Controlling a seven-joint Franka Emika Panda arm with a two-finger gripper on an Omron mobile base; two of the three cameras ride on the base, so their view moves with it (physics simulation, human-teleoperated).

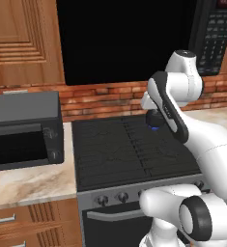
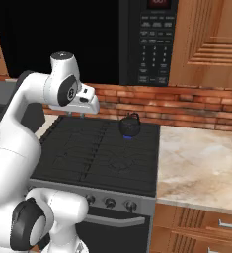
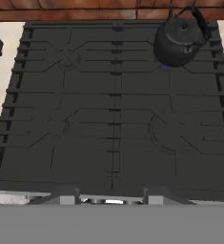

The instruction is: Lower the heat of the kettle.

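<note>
Left base view: a black stove [image 1: 129, 149] is set between marble counters, with a toaster oven [image 1: 23, 128] on the left counter and a microwave [image 1: 214, 34] mounted at the upper right. The kettle [image 1: 155, 120] is seen at the far right of the cooktop, largely masked by the arm, with a blue glow beneath it. A row of knobs [image 1: 112, 198] is carried on the stove's near front panel.

Right base view: the kettle [image 2: 130, 125] is seated on the far right burner, blue flame showing under its base, which is taken to mean the burner is lit. The gripper [image 2: 83, 114] is held high over the middle of the cooktop, well apart from the kettle and the knobs [image 2: 110, 201]. It is empty; how far the jaws stand apart cannot be told.

Hand view: the cooktop is looked down upon, the kettle [image 3: 180, 40] at its far right corner. The height is judged to serve surveying, the knob for that burner being the likely next target.
</note>
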